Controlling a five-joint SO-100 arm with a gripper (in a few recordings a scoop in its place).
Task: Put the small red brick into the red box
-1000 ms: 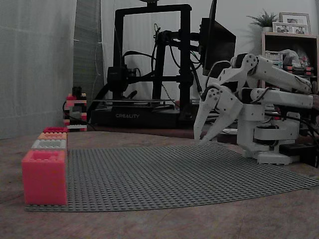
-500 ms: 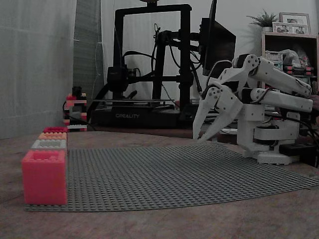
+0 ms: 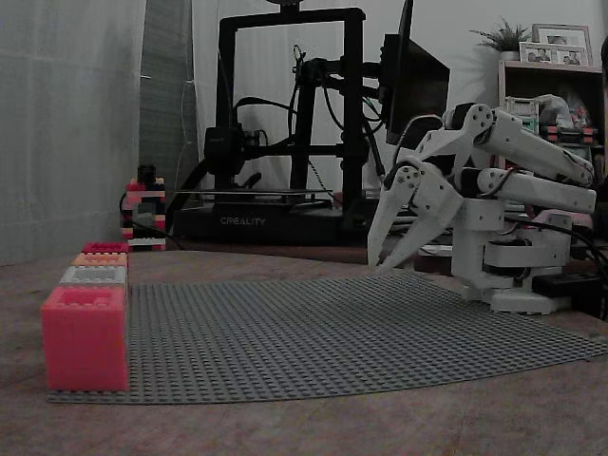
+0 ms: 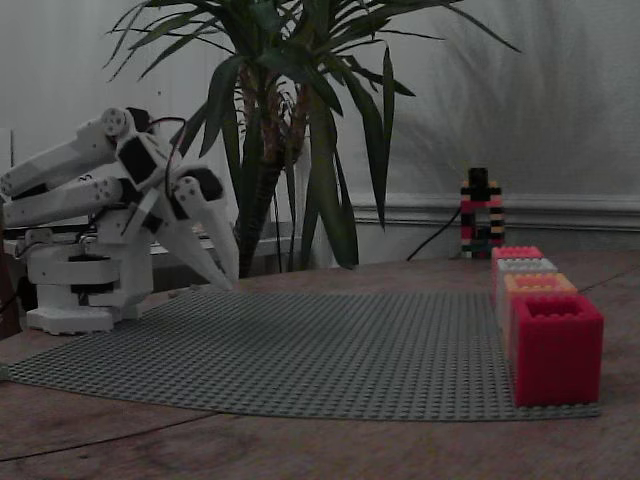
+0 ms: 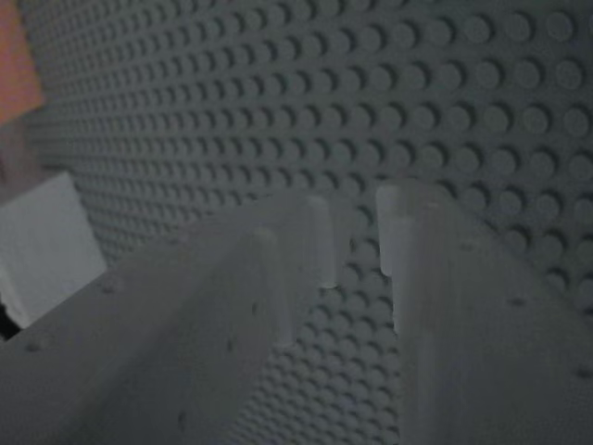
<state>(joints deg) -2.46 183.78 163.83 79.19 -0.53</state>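
Place: a room in a home, used as a hobby bench
Table: brown tabletop under a grey studded baseplate, in dim light
Printer: black-framed 3D printer marked CREALITY at the back of the table
Shelf: wooden shelf with framed photos and a small pot plant on top, clutter below
Plant: tall leafy houseplant behind the table
Walls: pale curtain on the left in a fixed view; plain wall with a moulding
Toys: brick boxes in a row and a small brick tower
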